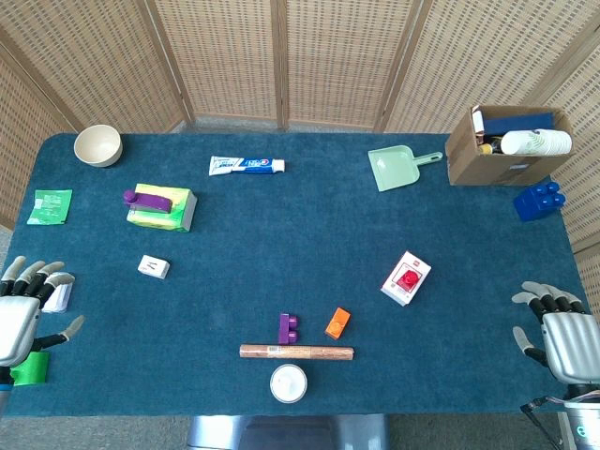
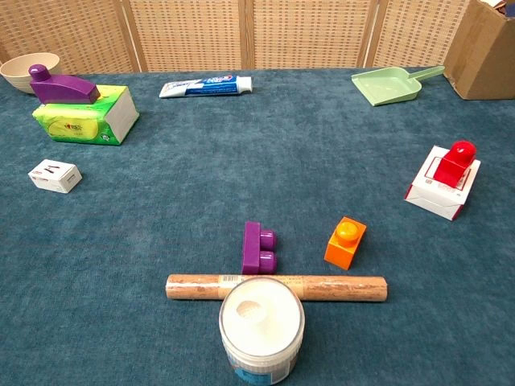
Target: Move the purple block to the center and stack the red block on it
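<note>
A small purple block [image 1: 289, 328] [image 2: 259, 247] lies on its side near the table's front middle, just behind a wooden rod [image 1: 296, 352] [image 2: 276, 287]. The red block [image 1: 408, 278] [image 2: 456, 158] sits on top of a small white box [image 1: 403, 287] [image 2: 438, 193] to the right of centre. My left hand [image 1: 23, 314] hovers over the table's left front edge, fingers spread, holding nothing. At the right front edge my right hand [image 1: 562, 333] is likewise empty with its fingers apart. Neither hand shows in the chest view.
An orange block [image 1: 337, 322] [image 2: 345, 241] lies right of the purple one, and a white jar [image 1: 289, 383] [image 2: 261, 326] stands in front of the rod. A longer purple piece [image 1: 148, 198] [image 2: 63, 87] lies on a yellow-green pack. Further back are toothpaste [image 1: 247, 166], a green dustpan [image 1: 397, 169], a cardboard box [image 1: 506, 145], a blue block [image 1: 539, 201] and a bowl [image 1: 98, 145].
</note>
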`<control>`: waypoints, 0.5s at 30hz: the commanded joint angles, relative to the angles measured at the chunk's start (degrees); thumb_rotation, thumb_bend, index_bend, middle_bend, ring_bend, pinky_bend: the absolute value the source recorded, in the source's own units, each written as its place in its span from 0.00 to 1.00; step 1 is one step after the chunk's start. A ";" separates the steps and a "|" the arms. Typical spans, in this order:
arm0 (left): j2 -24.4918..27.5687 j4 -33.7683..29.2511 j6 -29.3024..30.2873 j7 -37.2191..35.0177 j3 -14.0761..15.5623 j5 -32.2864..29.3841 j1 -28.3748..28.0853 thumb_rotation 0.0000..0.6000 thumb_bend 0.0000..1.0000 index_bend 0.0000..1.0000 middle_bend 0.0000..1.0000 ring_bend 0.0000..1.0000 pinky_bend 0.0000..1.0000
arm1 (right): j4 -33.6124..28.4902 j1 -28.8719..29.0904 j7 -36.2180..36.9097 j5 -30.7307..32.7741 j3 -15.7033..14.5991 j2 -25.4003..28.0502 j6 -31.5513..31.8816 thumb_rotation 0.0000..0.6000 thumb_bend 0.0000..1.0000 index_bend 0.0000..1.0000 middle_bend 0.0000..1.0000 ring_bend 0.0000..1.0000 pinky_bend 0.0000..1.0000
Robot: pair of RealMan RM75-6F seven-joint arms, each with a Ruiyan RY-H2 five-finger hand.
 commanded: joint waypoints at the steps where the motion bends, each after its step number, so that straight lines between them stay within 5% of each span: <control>1: -0.11 0.09 -0.22 -0.02 0.00 -0.08 -0.12 0.73 0.32 0.30 0.22 0.17 0.00 | -0.06 0.06 -0.08 -0.01 0.06 -0.02 -0.03 0.98 0.29 0.35 0.27 0.24 0.30; 15: 1.58 -0.58 -0.50 -0.96 0.04 1.13 -0.80 0.73 0.32 0.30 0.22 0.17 0.00 | 0.65 -0.64 1.04 -0.23 -0.16 -0.36 0.87 0.98 0.29 0.35 0.27 0.24 0.30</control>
